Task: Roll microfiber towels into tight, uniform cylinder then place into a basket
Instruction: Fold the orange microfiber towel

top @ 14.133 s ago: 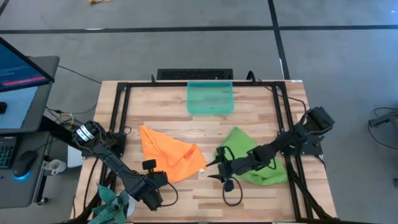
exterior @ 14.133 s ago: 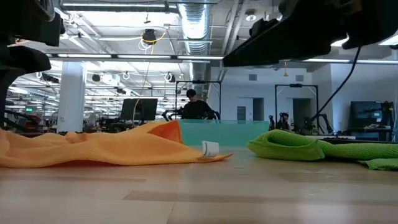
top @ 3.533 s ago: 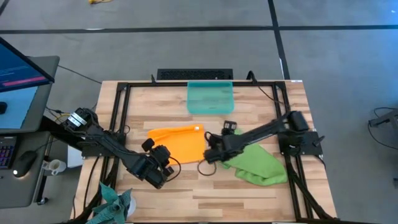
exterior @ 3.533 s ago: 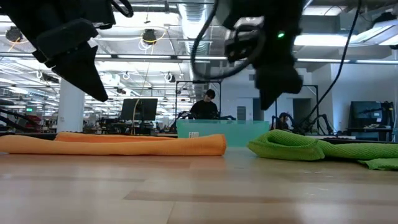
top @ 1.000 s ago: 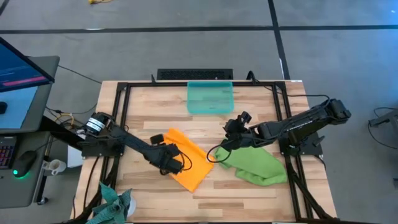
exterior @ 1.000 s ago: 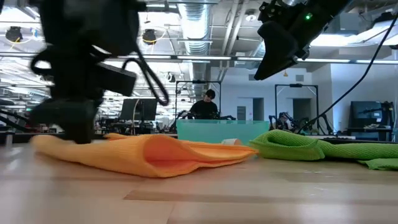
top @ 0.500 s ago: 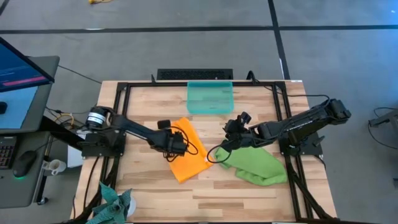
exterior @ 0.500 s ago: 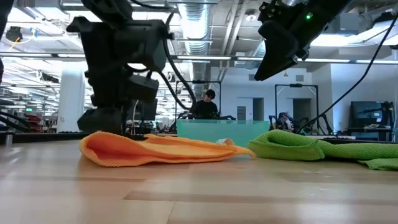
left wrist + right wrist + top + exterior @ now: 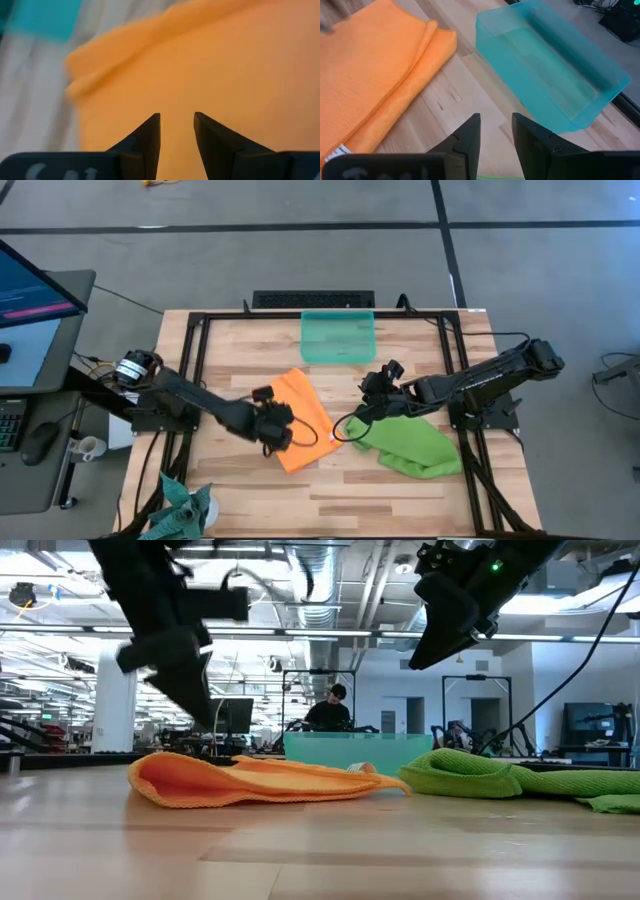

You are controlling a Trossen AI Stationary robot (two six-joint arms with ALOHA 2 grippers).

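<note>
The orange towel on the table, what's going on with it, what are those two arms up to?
The orange towel lies folded flat on the table, not rolled yet. The left gripper hovers over its near edge, fingers apart, holding nothing. The right gripper waits raised between the orange towel and the crumpled green towel, also empty. The basket at the far edge has nothing in it.

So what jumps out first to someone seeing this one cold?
The folded orange towel in mid-table, with the left end effector hovering at its near-left edge, fingers apart and empty. Beside it on the right lies the crumpled green towel, and the empty teal basket sits at the far edge.
</note>
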